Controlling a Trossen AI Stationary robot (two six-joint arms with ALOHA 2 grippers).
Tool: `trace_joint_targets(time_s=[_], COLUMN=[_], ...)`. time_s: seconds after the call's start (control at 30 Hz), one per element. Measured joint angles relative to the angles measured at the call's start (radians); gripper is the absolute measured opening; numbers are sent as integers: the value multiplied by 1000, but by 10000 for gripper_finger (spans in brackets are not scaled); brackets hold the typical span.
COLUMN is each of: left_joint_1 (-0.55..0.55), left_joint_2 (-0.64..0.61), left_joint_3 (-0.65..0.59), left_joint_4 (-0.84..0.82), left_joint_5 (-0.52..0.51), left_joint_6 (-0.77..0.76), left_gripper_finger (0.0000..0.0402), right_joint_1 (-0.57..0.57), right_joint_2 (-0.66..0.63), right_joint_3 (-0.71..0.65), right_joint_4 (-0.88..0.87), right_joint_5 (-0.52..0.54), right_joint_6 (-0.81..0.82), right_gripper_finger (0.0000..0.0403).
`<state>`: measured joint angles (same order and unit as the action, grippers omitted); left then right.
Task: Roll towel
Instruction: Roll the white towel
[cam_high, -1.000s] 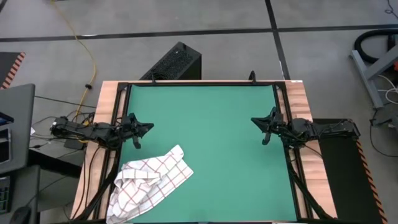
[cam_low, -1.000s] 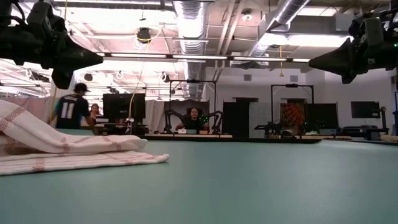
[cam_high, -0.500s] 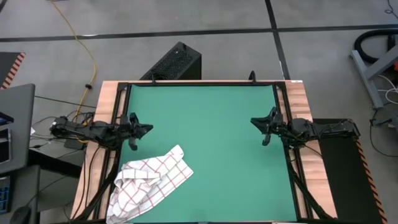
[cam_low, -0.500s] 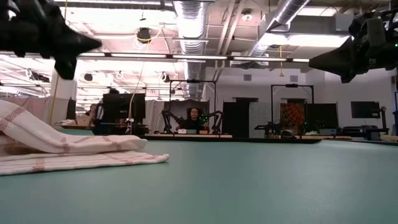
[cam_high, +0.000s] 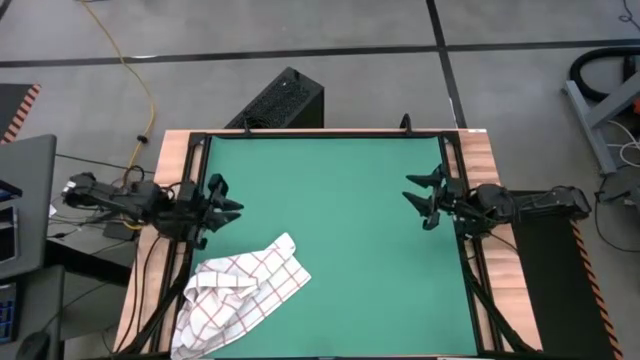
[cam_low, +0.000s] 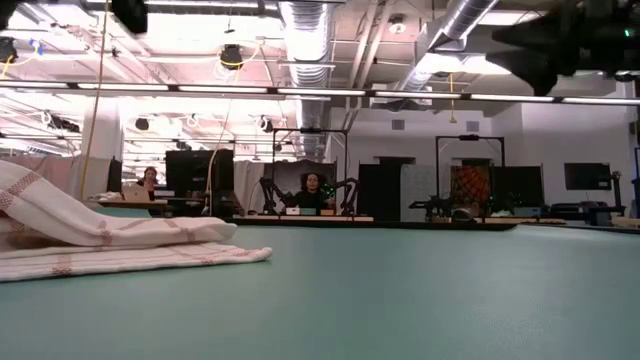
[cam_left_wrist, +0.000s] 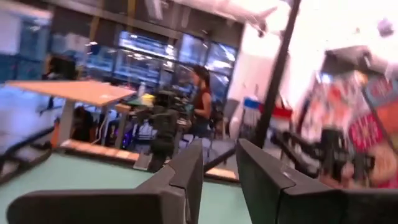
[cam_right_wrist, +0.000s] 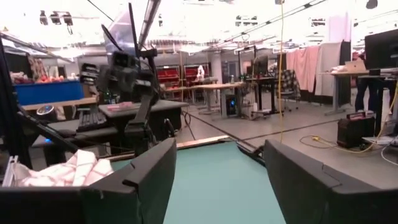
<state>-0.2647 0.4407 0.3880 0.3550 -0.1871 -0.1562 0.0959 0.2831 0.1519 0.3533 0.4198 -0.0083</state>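
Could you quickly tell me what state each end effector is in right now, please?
Left end effector: open, holding nothing, above the mat's left edge, clear of the towel.
Right end effector: open wide, holding nothing, above the mat's right edge.

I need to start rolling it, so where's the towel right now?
In the high view the towel lies crumpled on the green mat's near-left corner, below the left gripper, untouched.

Two dark, slim robot arms, matt black all over.
The left gripper (cam_high: 222, 207) and right gripper (cam_high: 420, 195) each end in two pointed, blocky black fingers (cam_right_wrist: 140, 180); thin black cables trail along both jointed arms.
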Motion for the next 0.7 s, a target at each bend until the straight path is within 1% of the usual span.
trace_joint_targets(time_s=[0.07,0.13,0.17,0.23,0.3,0.37,0.43,0.53,0.63,0.7], left_joint_1=[-8,-11,-11,-11,-12,-26,-62,-147,-266,-349], left_joint_2=[85,174,217,313,411,496,563,623,650,658], left_joint_3=[96,204,259,361,448,509,540,545,538,537], left_joint_4=[-152,-378,-524,-803,-1045,-1229,-1341,-1386,-1394,-1395], left_joint_5=[-24,-111,-149,-191,-190,-156,-123,-97,-132,-167], left_joint_6=[22,-1,-38,-136,-267,-390,-493,-603,-750,-878], left_gripper_finger=[89,90,90,90,90,90,90,90,90,90], right_joint_1=[0,0,0,1,1,2,4,9,9,9], right_joint_2=[62,141,184,275,365,440,520,615,702,755], right_joint_3=[47,96,122,175,229,273,313,356,383,398], right_joint_4=[-10,-27,-36,-61,-88,-108,-114,-111,-113,-118], right_joint_5=[0,-9,-22,-46,-71,-84,-86,-85,-85,-85], right_joint_6=[-2,-3,-4,-4,-5,-26,-50,-62,-79,-80], right_gripper_finger=[266,266,265,265,265,265,265,265,265,265])
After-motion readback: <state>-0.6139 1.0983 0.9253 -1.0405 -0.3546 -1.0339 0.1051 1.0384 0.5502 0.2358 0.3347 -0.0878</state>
